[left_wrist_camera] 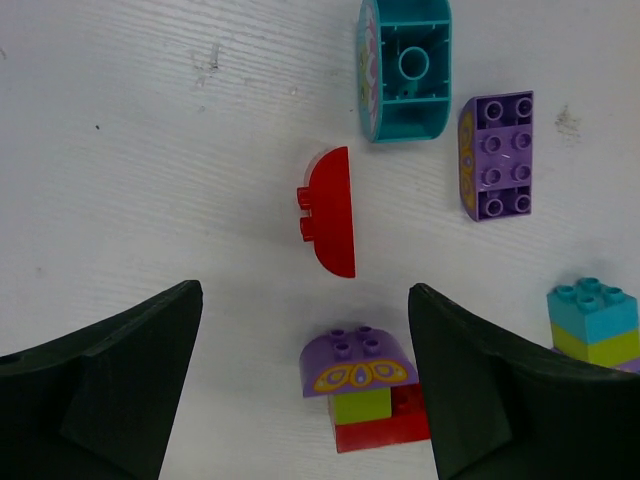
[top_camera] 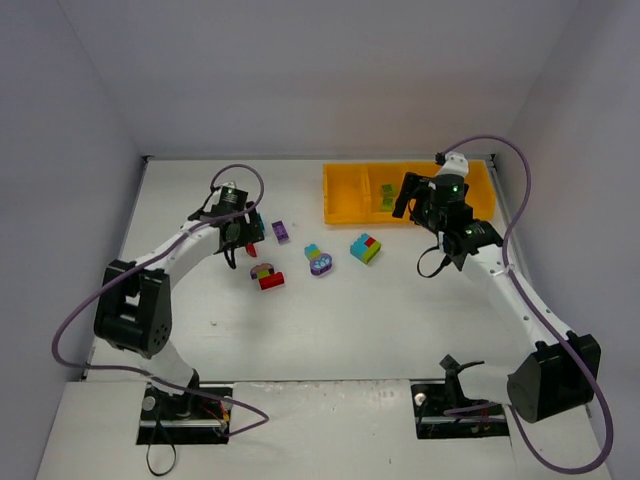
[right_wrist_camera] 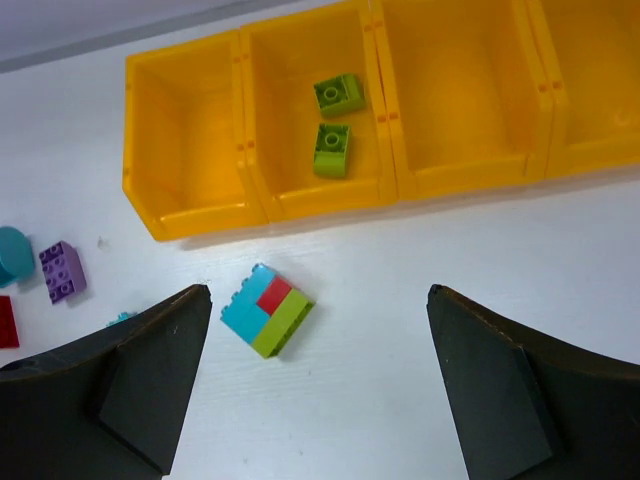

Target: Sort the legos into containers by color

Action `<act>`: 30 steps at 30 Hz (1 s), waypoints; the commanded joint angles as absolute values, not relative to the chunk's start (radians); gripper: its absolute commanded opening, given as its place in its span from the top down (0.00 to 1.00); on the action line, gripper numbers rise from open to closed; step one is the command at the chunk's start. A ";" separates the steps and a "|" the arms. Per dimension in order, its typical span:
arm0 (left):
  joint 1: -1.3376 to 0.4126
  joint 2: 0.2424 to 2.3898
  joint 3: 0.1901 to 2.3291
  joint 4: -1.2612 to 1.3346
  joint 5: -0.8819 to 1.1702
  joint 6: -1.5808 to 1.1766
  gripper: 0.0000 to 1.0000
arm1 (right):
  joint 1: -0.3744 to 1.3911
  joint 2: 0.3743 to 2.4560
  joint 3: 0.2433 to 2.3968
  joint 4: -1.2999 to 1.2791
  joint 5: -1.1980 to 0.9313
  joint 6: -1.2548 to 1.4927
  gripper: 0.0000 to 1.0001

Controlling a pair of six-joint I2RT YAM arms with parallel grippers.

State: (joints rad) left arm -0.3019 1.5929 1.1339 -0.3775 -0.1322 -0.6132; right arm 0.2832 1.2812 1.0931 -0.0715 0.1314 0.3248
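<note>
The left gripper hangs over the left middle of the white desk. Its two black fingers are spread wide, gripping nothing and touching no brick. Just beyond the fingertips one red half-round plastic brick lies on its side. Farther out sit one teal round-ended brick, hollow side showing, and just beside it one flat purple eight-stud brick. That makes three loose singles.

There are three clusters as well. The purple-domed cluster on lime and red stands under the gap between the fingers. The teal-over-lime stack is to its right. Nearer the desk's middle is the teal, red and lime block.

One orange-yellow plastic tray with four compartments in a row lies along the far edge, toward the far right corner. Its second compartment from the left holds a lime green brick and a second lime green brick just beside it, two in all.

The right gripper hovers by the tray's near side. Its dark fingers stand wide apart with nothing gripped between them.
</note>
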 commanded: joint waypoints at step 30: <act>-0.506 1.249 0.959 0.103 0.218 -0.017 1.00 | 0.368 1.218 1.193 -0.104 -0.351 0.379 0.22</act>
State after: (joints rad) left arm -0.4812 1.3483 0.9844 -0.0742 0.0509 -0.2104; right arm 0.3382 1.1980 1.1168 -0.1532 -0.2298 0.3668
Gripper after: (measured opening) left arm 0.213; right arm 0.771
